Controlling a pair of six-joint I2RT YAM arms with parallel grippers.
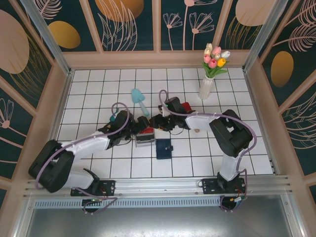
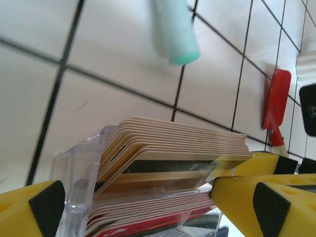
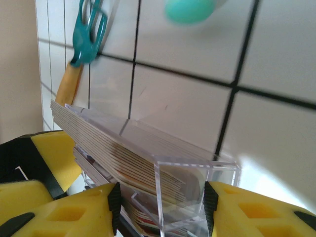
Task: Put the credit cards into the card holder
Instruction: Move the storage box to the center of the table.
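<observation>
Since the patterned enclosure (image 1: 34,59) closes the table (image 1: 98,84) on three sides, working room is judged confined. The white tiled surface appears hard and glossy, so light articles are expected to slide when pushed. A vase (image 1: 206,88) is noted well apart at the far right.

Both arms are brought together mid-table over a clear rack (image 2: 74,168). The left gripper (image 2: 157,210) is seen fully spread, nothing held, with the rack lying between its fingers. The right gripper (image 3: 160,210) is found part-open about the rack's opposite end; a grip on it cannot be confirmed. The rack is judged light and brittle, better steadied than squeezed.

The card holder (image 1: 163,148) is located flat on the tiles just beside the rack, toward the arm bases. It is judged soft and limp, so support is needed during loading.

The credit cards (image 2: 177,143) are stacked in the rack's tiers, tan above red. They are judged thin, light, stiff and slick. Because they are closely packed, one is best taken by its overhanging edge.
</observation>
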